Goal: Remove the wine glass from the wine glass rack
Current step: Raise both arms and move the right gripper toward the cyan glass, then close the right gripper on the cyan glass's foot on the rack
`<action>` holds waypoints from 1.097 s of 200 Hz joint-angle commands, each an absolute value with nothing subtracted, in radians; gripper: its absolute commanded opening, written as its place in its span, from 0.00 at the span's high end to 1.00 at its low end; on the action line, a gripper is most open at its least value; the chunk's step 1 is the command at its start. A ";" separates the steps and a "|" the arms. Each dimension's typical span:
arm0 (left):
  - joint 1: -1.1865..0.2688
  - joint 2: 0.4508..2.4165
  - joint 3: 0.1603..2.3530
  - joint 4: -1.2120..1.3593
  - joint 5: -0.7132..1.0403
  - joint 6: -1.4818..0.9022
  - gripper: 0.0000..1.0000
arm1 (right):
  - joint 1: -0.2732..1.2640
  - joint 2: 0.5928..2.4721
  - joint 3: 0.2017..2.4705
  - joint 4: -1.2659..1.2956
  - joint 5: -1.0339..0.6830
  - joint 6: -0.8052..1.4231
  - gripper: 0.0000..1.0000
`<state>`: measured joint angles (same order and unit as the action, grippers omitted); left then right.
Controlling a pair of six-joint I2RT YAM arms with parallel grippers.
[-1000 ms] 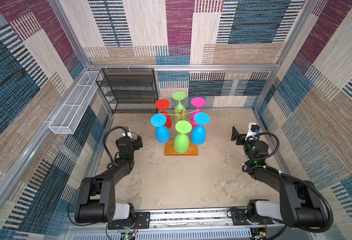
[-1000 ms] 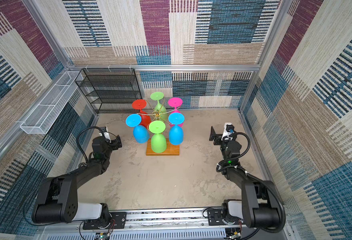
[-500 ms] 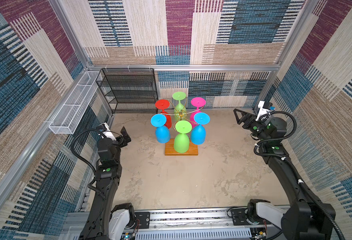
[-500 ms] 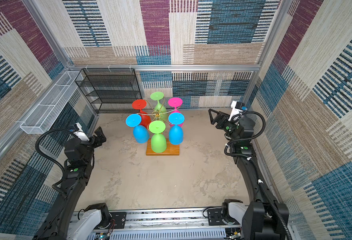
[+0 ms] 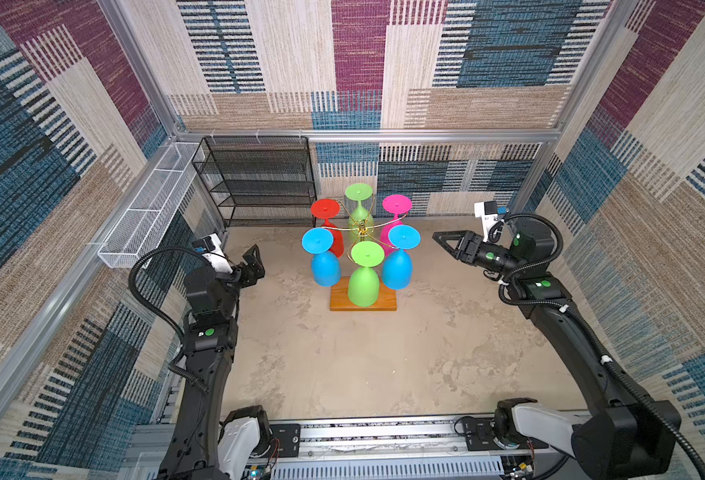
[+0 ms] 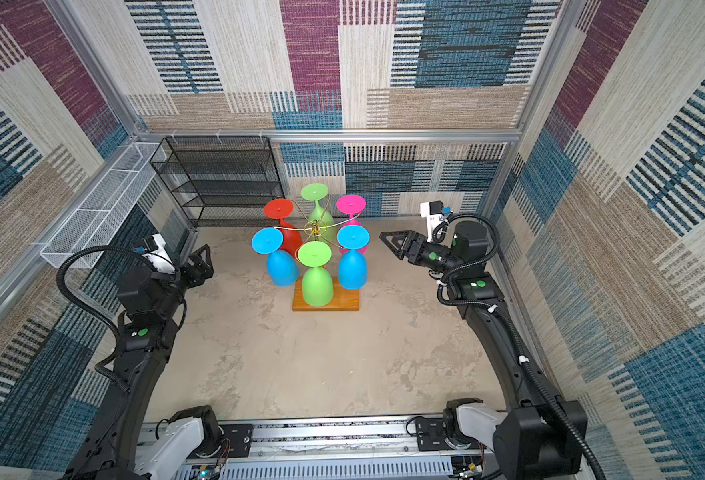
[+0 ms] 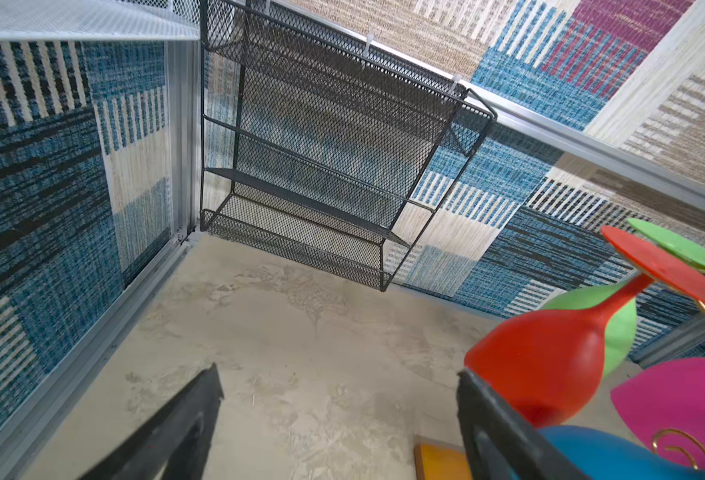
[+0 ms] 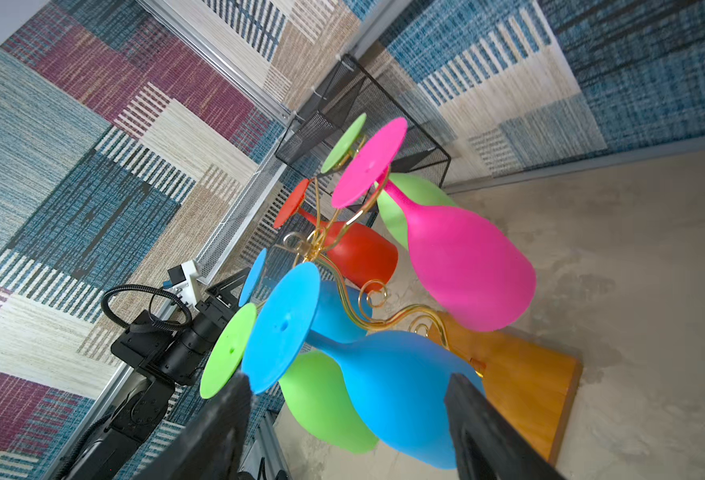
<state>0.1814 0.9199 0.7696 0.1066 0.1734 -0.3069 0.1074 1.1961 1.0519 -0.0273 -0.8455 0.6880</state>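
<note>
Right gripper (image 5: 438, 237) is held wide and empty, just right of the wine glass rack (image 5: 385, 302) at the scene's middle. If the nearest blue wine glass (image 5: 397, 270) is pulled sideways, not slid off its hook, neighbours could be struck or the rack tipped.

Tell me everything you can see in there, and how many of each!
wine glass rack: one, gold arms on an orange-brown wooden base, middle of the floor
green wine glasses: two, green, hanging upside down, front and back of the rack
blue wine glasses: two, blue, hanging front-left and front-right
red wine glass: one, red, hanging back-left
pink wine glass: one, pink, hanging back-right
mesh shelf unit: one, black, against the back wall
wire basket: one, white, on the left wall
left end effector: one, black, open, left of the rack
right end effector: one, black, open, right of the rack
</note>
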 commanded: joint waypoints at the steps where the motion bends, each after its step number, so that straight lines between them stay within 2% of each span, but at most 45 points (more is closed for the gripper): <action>1: 0.187 0.911 0.770 0.102 0.202 -0.331 0.10 | 0.134 1.213 1.067 -0.004 -0.889 0.735 0.24; 40: 0.191 0.908 0.767 0.094 0.194 -0.336 0.10 | 0.176 1.263 1.094 0.044 -0.919 0.778 0.26; 149: 0.194 0.897 0.760 0.094 0.183 -0.330 0.10 | 0.212 1.362 1.147 0.166 -0.934 0.883 0.42; 190: 0.195 0.896 0.760 0.094 0.183 -0.327 0.09 | 0.218 1.379 1.147 0.206 -0.943 0.922 0.56; 219: 0.194 0.893 0.760 0.090 0.183 -0.324 0.09 | 0.221 1.384 1.150 0.207 -0.948 0.934 0.72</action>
<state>0.1925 0.8982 0.7620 0.0906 0.1875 -0.3115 0.2165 1.3815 1.1393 0.1600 -0.9268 0.9035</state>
